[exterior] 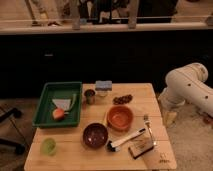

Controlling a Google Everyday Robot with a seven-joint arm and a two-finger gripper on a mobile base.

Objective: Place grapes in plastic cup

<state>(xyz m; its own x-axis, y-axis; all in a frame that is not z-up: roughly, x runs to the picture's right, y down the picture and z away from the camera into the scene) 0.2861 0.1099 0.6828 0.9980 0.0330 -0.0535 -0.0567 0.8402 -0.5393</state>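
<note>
Gripper (170,118): appears to be the tan end of the white arm (187,85), hanging just off the table's (75,160) picture-right edge, about level w/ the orange bowl (120,118). Open or closed: can't tell. Holding nothing that I can see.

Grapes (122,99): on the tabletop, picture-left of the gripper and a bit further back, well apart from it. They sit just behind the orange bowl, nothing on top of them. Long axis runs approx. across the picture, right end slightly further back, so the bunch lies nearly end-on to the gripper. My read: the grip should close across the short width, i.e. front-to-back, not along the length.

Cup (48,145): opposite side from the gripper, near the front picture-left corner, upright, looks empty. It's much further off than the grapes. From grapes to cup the line runs diagonally forward and picture-left, passing by the brown bowl (95,135) and the front corner of the green tray (58,103).

Step in hand, as I judge it: the reach to the grapes hasn't begun. Only one arm, so no choice there. The carry needs height to clear the bowls.
</note>
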